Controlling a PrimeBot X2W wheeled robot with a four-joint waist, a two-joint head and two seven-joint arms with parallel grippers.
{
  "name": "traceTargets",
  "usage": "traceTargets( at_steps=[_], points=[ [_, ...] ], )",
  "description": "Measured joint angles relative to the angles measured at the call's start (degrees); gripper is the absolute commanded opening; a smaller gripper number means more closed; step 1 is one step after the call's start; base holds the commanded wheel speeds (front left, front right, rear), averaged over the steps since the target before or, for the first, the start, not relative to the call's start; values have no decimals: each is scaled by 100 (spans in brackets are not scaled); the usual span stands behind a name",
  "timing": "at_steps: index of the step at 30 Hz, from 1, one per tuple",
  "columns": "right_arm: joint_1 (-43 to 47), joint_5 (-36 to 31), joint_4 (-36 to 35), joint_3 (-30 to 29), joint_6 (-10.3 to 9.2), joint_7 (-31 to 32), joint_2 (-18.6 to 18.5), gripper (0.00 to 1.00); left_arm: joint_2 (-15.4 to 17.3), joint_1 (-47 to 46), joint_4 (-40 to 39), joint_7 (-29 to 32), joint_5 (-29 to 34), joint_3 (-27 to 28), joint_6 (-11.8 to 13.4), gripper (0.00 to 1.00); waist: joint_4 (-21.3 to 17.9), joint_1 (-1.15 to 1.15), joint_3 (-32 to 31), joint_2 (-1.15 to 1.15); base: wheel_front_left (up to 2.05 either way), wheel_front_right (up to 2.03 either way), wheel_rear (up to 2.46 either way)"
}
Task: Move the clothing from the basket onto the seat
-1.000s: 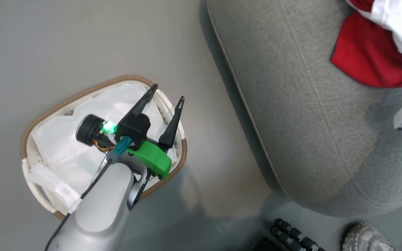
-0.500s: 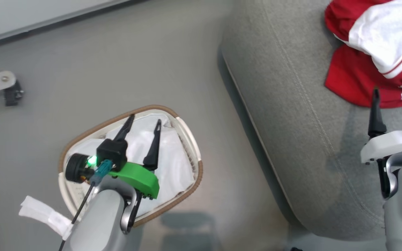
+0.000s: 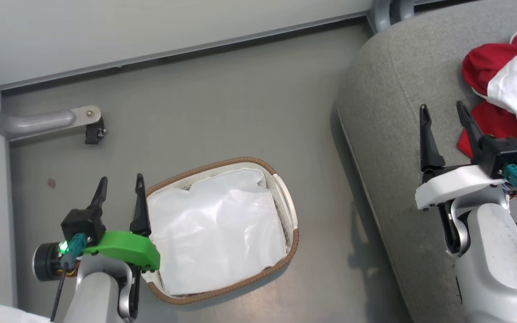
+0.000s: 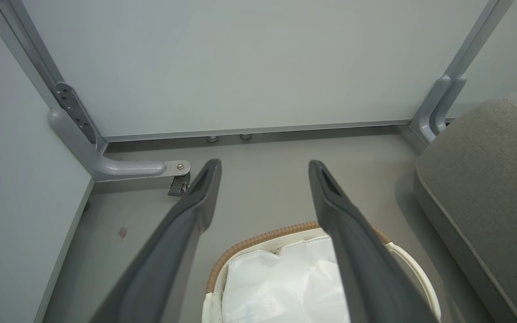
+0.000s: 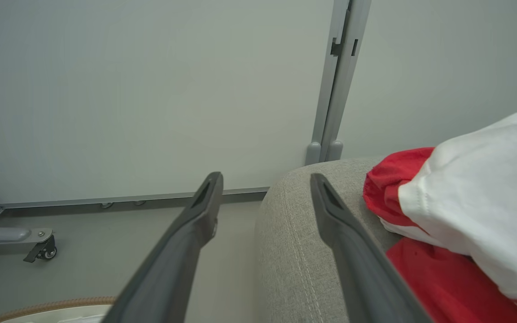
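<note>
Moved since half a second ago: the left fingers (image 3: pixel 140 206) are now off the liner (image 3: pixel 216 224) and beside the basket (image 3: pixel 222 162), where they had hung over the liner; the head camera has also swung, so the wall base (image 3: pixel 186 49) is now taken in.
Left fingers: spread apart and empty, held above the floor (image 3: pixel 222 103) just beside the basket's left rim.
Right fingers (image 3: pixel 427 139): spread apart and empty, held above the sofa seat (image 3: pixel 388 116), in from its left edge, just beside the jersey (image 3: pixel 514 89); whether cloth is touched cannot be told.
Jersey: bunched red and white on the sofa seat, well in from the left edge and cut off by the head view's right side.
Basket: stood on the floor between the left fingers and the sofa seat, only the white liner seen inside.
Stage: the transfer is judged done, with only the pull-back of the arms left.
Risk, right side: loose cloth could be snagged by the nearer finger and dragged toward the seat's edge, then dropped to the floor.
Risk, left side: the rim could be clipped by a sideways sweep, so that the light basket is shoved or tipped, or the liner hooked.
</note>
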Motion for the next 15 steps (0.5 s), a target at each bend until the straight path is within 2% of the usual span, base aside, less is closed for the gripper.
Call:
traceTargets(
  at_steps=[8, 15],
  points=[
    [194, 167, 96, 283, 0, 0, 9, 100, -44, 353, 42, 0, 221, 492, -112, 100, 290, 0, -474, 0, 0, 0, 0],
    [759, 316, 199, 375, 0, 0, 8, 100, -74, 834, 41, 0, 209, 709, -237, 100, 438, 0, -932, 0, 0, 0, 0]
  ],
)
